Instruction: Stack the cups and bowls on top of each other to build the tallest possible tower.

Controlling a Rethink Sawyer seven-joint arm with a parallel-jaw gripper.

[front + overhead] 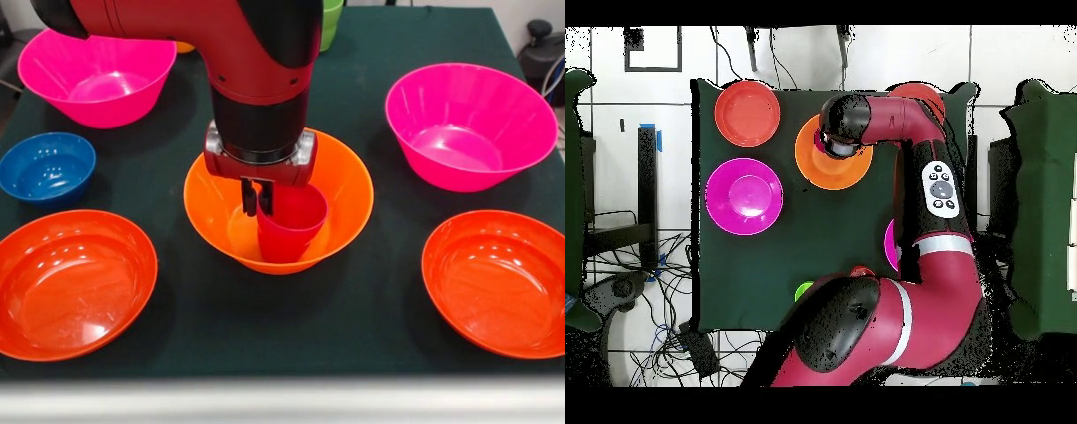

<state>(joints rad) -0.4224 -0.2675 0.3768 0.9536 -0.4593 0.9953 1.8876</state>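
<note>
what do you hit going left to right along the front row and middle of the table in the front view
Left red-orange shallow bowl → small blue bowl → large orange bowl with the red cup inside it, gripper at the cup's rim → right red-orange shallow bowl.

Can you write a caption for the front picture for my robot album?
Robot's gripper holds a red cup inside the big orange bowl.
</note>
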